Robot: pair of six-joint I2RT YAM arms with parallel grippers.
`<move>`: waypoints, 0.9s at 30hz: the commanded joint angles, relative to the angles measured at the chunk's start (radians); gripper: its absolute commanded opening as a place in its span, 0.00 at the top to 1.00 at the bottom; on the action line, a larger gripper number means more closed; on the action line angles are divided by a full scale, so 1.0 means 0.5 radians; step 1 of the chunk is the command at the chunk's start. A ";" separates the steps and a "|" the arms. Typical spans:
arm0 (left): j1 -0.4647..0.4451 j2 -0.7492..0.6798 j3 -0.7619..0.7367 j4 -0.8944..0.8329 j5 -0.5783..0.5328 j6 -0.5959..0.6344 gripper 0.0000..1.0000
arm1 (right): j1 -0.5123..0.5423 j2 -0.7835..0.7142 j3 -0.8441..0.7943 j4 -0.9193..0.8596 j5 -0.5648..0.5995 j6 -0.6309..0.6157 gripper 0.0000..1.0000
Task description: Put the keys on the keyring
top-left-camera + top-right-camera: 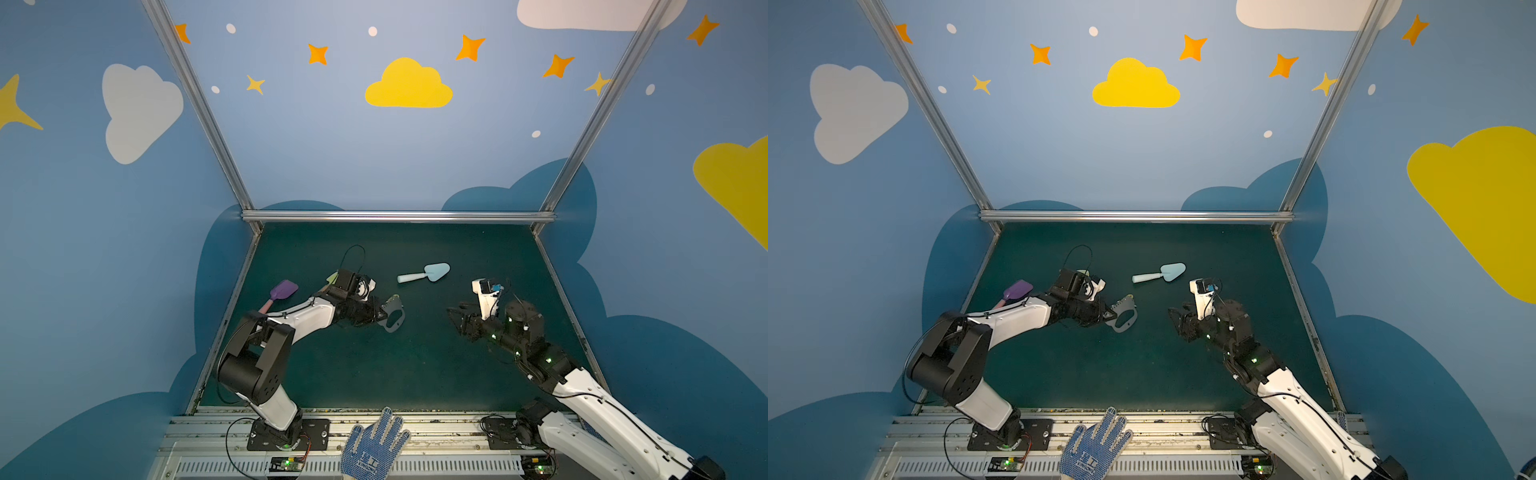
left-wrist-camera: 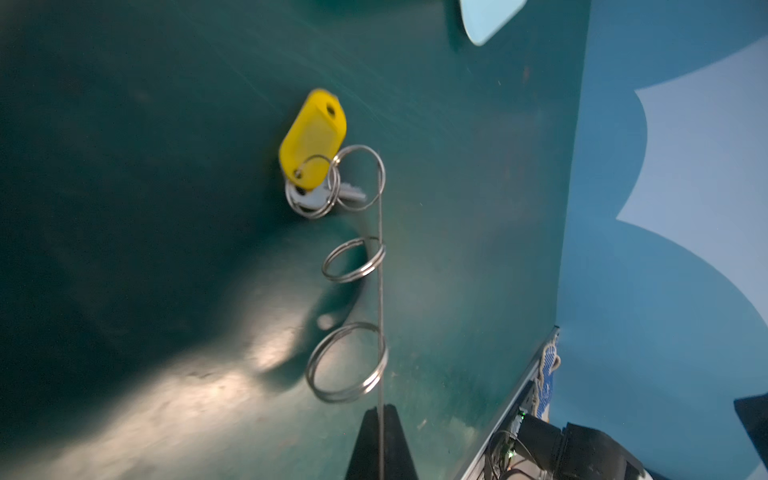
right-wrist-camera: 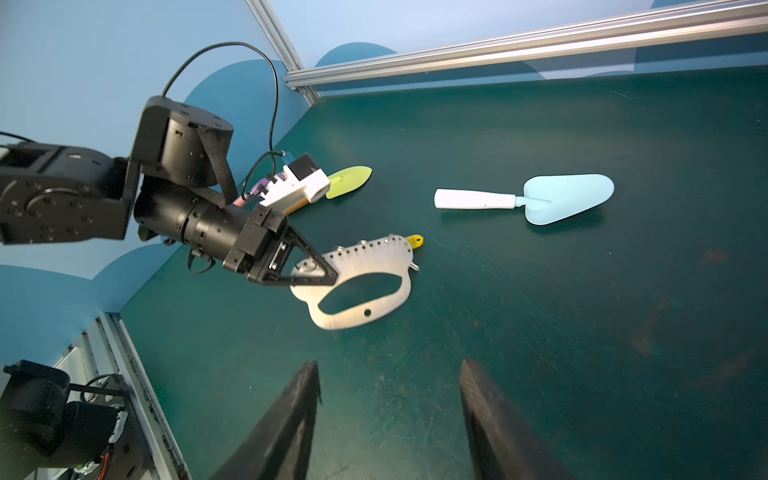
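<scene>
Keyring [image 3: 374, 259] sits clamped in the left gripper [image 3: 328, 272], which is shut tight on the plate's edge right next to the big oval cutout. In both top views it's a bit toward 9 o'clock from the middle of the table [image 1: 415, 374]. Can't tell if its low edge touches the surface.

The keys [image 2: 313, 166], a yellow tag plus a small silver key on their own little split ring, hang at the plate's 12 o'clock end. In the left wrist view that split ring looks threaded through the end one of the three metal rings [image 2: 353, 259] along the plate.

The right gripper [image 3: 388, 374] hovers at 3 o'clock from the plate, well apart from it, jaws spread with nothing between them.

A light blue toy shovel [image 1: 426, 272] lies at about 1 o'clock from the plate, and a purple one [image 1: 282, 291] at 9 o'clock, partly behind the left arm. A dotted work glove [image 1: 376, 444] lies on the rail at 6 o'clock.
</scene>
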 commanded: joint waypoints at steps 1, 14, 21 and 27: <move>-0.071 -0.007 -0.015 0.225 0.055 -0.105 0.96 | -0.010 -0.017 -0.035 0.015 0.016 0.005 0.43; -0.179 0.259 0.078 0.027 0.471 0.044 0.96 | -0.015 -0.017 -0.056 0.022 0.032 0.018 0.43; -0.139 0.305 0.132 -0.244 0.490 0.159 0.85 | -0.016 0.004 -0.068 0.051 0.035 0.039 0.43; 0.002 0.170 0.083 -0.363 0.326 0.175 0.62 | -0.019 -0.007 -0.064 0.031 0.032 0.026 0.43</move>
